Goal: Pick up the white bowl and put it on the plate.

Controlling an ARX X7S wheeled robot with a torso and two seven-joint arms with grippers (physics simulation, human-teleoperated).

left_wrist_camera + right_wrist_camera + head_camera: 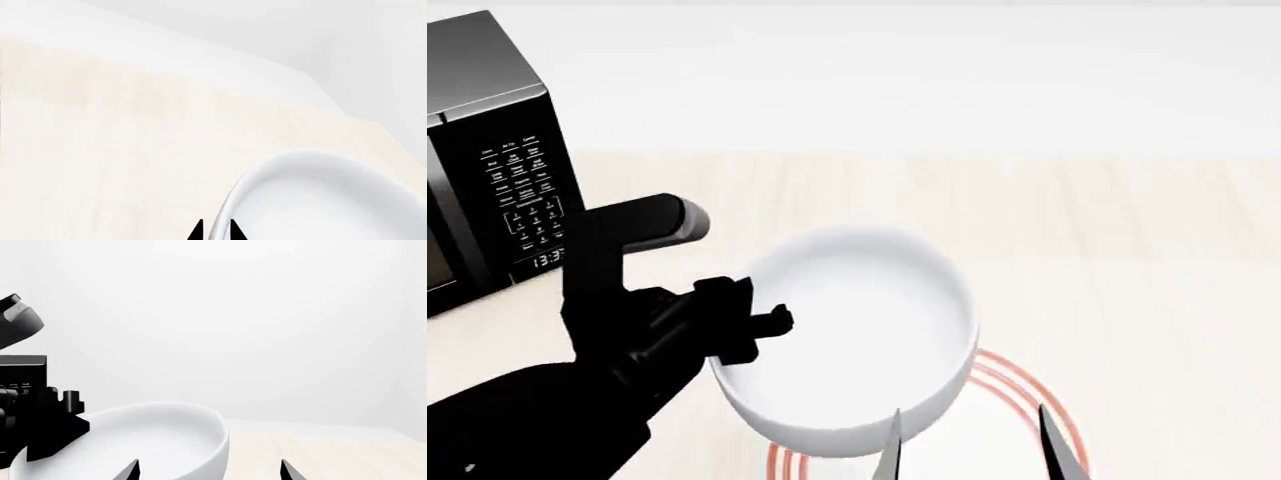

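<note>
Pale wood-grain table [1121,250]; black microwave [487,150] standing at far left edge of view; red-ringed plate [1014,385] lying near front, largely hidden beneath bowl.

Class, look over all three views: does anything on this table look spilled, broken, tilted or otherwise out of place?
Nothing looks spilled or broken. The white bowl is tilted, pinched at its rim by the left gripper, overlapping the red-ringed plate rather than sitting flat on it. The microwave stands upright.
</note>
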